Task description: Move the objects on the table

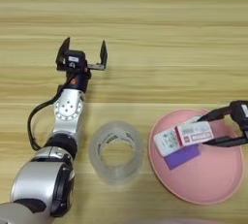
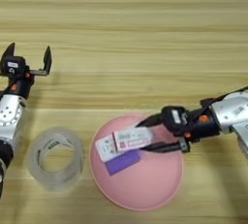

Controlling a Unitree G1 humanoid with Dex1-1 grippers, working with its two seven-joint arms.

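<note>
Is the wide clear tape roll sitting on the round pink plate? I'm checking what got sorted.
No, the wide clear tape roll lies on the light wooden table, left of the round pink plate.

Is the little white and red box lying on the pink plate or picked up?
Picked up, it seems: the right gripper has its fingers on either side of the white-and-red box, above the pink plate.

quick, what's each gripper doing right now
Left gripper: open, holding nothing, over the wooden table.
Right gripper: shut on the small white-and-red flat box, above the pink plate.
</note>
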